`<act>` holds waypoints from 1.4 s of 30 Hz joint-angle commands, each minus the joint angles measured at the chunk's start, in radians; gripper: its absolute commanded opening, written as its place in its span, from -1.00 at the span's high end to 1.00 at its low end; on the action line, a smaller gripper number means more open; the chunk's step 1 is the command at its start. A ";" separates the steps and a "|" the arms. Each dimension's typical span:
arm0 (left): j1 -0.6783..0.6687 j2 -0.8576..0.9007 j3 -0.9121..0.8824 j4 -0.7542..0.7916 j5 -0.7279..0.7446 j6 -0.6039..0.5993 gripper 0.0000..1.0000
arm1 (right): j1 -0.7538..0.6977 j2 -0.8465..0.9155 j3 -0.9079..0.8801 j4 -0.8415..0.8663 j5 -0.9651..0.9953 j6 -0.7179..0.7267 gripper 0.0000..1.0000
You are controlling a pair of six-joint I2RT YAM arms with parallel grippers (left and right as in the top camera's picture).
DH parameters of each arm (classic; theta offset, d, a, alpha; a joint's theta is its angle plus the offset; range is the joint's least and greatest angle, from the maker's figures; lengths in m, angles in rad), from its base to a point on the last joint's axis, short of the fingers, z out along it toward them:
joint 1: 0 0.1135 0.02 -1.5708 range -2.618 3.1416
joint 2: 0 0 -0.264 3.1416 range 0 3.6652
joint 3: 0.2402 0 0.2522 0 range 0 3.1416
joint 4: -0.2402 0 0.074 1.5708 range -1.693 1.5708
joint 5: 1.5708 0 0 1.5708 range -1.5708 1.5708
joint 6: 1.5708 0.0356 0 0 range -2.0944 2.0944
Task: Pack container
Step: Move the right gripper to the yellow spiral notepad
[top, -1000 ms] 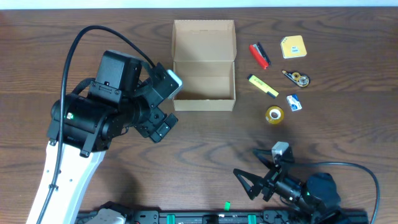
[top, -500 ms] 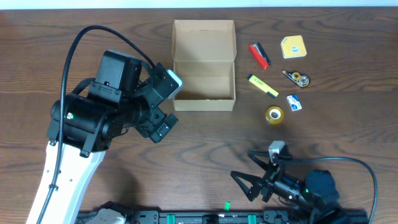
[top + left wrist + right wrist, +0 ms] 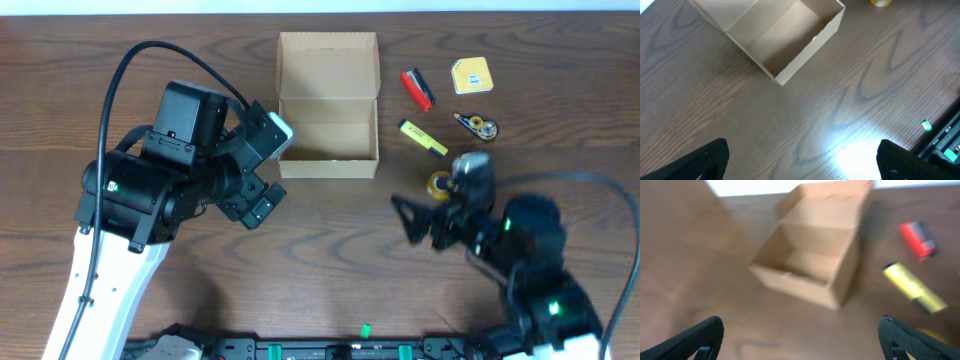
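The container, a tan cardboard box [image 3: 328,125], stands open at the back middle with its flap lid laid back; its inside looks empty. It also shows in the left wrist view [image 3: 785,37] and the right wrist view [image 3: 810,265]. My left gripper [image 3: 262,203] is open and empty, just left of the box's front corner; its fingers stand wide apart over bare table in the left wrist view [image 3: 800,162]. My right gripper [image 3: 410,222] is open and empty, blurred, in front of and to the right of the box, and points toward it in the right wrist view [image 3: 802,345].
Right of the box lie a red item [image 3: 417,88], a yellow highlighter [image 3: 424,138], a yellow square item [image 3: 471,75], a correction tape [image 3: 478,125] and a yellow tape roll [image 3: 436,183], partly under the right arm. The red item [image 3: 917,239] and highlighter [image 3: 912,287] show in the right wrist view.
My right arm has swung up from the table's front edge to the space beside the box, now covering a small blue-white item. The left arm has not moved.
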 commanded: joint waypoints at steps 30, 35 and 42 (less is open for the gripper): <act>0.000 -0.002 0.030 -0.003 -0.004 0.010 -0.91 | -0.386 1.089 0.783 0.033 0.266 -0.411 -0.98; 0.000 -0.002 0.030 -0.003 -0.004 0.010 -0.90 | -0.386 1.221 0.860 0.074 0.265 -0.414 -0.98; 0.000 -0.002 0.030 -0.003 -0.004 0.010 -0.90 | -0.384 1.366 0.964 0.067 0.245 -0.421 -0.98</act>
